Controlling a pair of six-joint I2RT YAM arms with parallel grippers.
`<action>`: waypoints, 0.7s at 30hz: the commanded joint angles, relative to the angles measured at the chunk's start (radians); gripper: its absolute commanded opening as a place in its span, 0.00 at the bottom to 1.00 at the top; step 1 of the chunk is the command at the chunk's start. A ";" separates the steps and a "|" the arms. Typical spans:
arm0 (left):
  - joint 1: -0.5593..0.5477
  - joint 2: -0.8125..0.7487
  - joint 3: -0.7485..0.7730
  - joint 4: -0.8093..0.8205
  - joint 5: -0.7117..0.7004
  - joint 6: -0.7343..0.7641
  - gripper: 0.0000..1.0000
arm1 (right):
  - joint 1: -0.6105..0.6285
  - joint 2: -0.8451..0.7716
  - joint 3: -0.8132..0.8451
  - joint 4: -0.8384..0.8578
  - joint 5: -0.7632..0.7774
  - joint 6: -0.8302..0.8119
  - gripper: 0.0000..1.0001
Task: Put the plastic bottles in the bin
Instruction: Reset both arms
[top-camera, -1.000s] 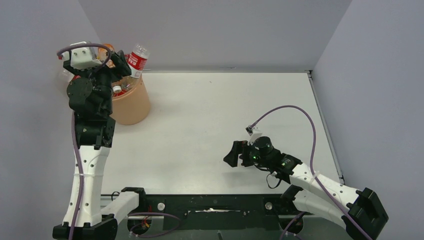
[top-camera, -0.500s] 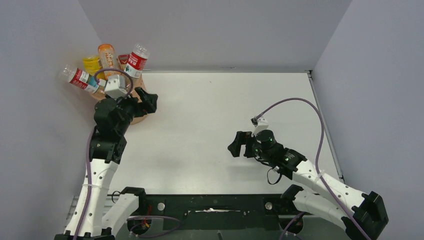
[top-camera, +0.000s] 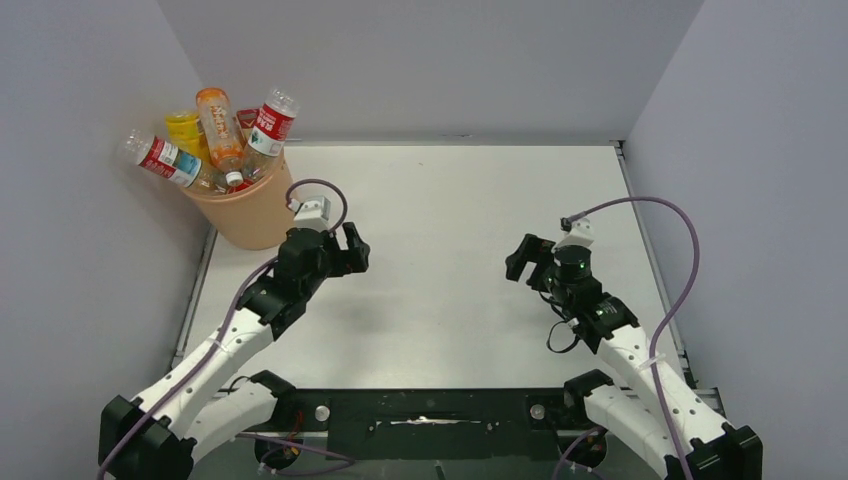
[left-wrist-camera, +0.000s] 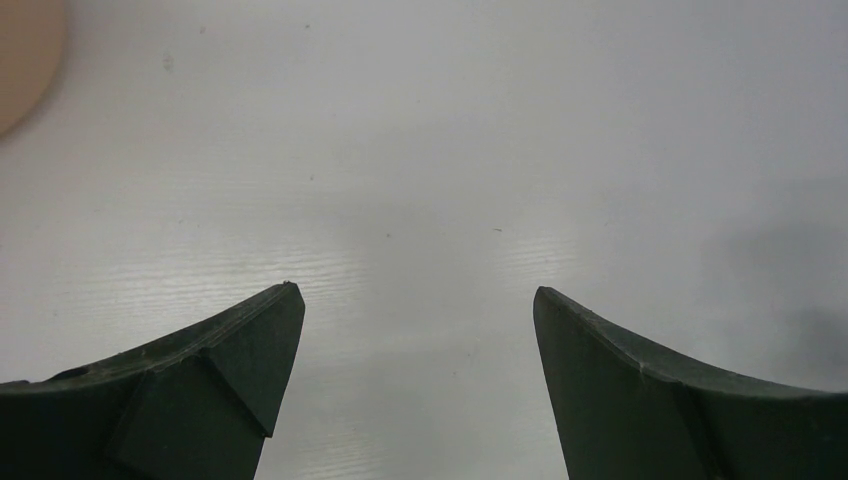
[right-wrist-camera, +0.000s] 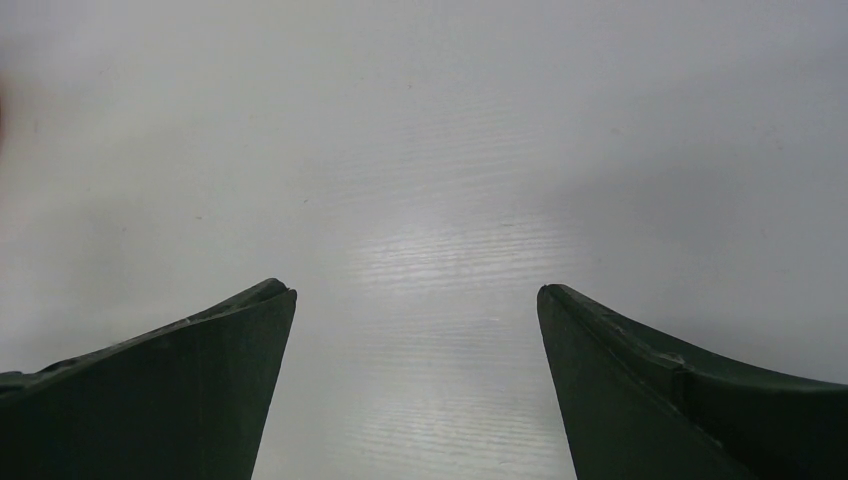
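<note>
The peach-orange bin stands at the table's far left corner, and its edge also shows in the left wrist view. Several plastic bottles stick out of its top: a red-labelled one, an orange one, a yellow one and a red-and-blue-labelled one leaning left. My left gripper is open and empty over bare table, just right of the bin. My right gripper is open and empty over bare table at the right. Both wrist views show only white table between the fingers.
The white table is walled by grey panels at the left, back and right. A black rail runs along the near edge between the arm bases.
My left arm has come down from over the bin and swung right, uncovering the bottles in it. My right gripper has moved right and farther from the near edge.
</note>
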 joint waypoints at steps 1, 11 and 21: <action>-0.012 0.074 -0.044 0.163 -0.130 0.003 0.86 | -0.061 -0.018 -0.056 0.100 0.062 -0.049 0.98; 0.032 0.215 -0.075 0.235 -0.292 0.091 0.86 | -0.182 -0.075 -0.183 0.300 0.221 -0.167 0.98; 0.245 0.259 -0.103 0.385 -0.251 0.190 0.86 | -0.365 -0.001 -0.238 0.455 0.224 -0.204 0.98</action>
